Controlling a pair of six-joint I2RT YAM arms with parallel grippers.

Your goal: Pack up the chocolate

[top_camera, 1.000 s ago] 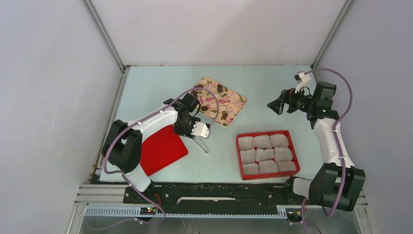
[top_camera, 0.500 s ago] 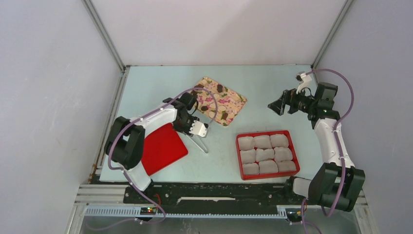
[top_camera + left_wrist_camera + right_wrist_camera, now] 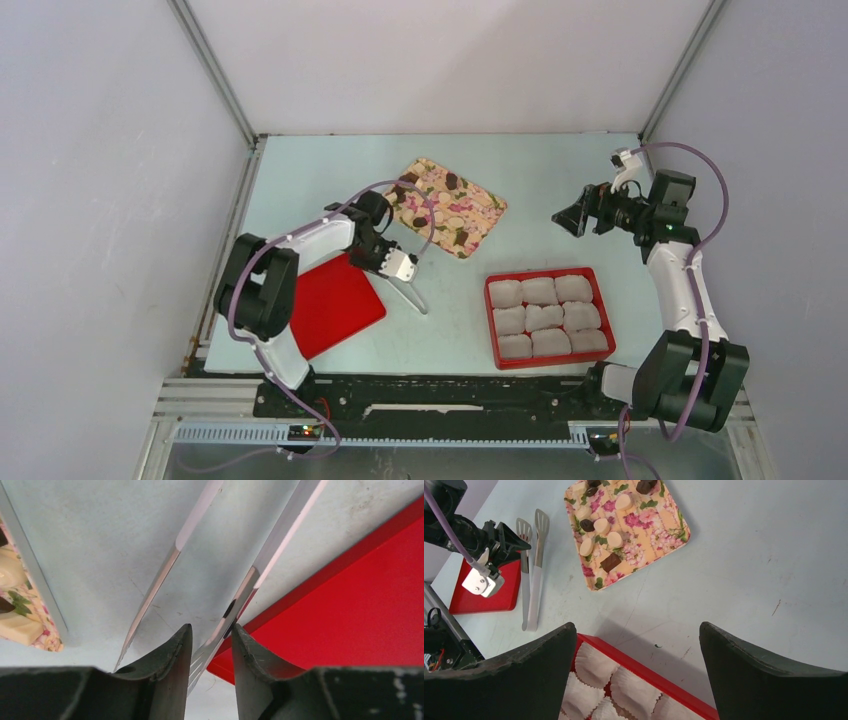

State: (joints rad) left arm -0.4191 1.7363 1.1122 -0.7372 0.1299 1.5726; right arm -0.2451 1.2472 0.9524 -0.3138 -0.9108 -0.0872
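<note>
Two tools, one pair of tongs [image 3: 536,580].
The left tool [image 3: 211,630] is closing around one tongs arm, likely to lift the tiny chocolate [image 3: 600,526]; the right tool [image 3: 636,625] hangs spread.

- Worktop [image 3: 560,170]: pale blue-green, scuffed and speckled in the wrist views.
- Floral tray [image 3: 495,207]: cream with pink flowers and green leaves, rectangular, set at an angle, centre of the overhead frame.
- Red box [image 3: 490,320]: lower right of centre, open, well apart from the tray.
- Paper cups [image 3: 545,317]: nine, white, crinkled, three by three, filling the box wall to wall.
- Flat red panel [image 3: 335,305]: lower left, lying skewed on the worktop.
- Metal tongs [image 3: 537,570]: flat on the worktop, just beside the panel's edge, slotted heads toward the tray.
- Grey walls [image 3: 440,60]: on three sides, aluminium posts at the far corners.
</note>
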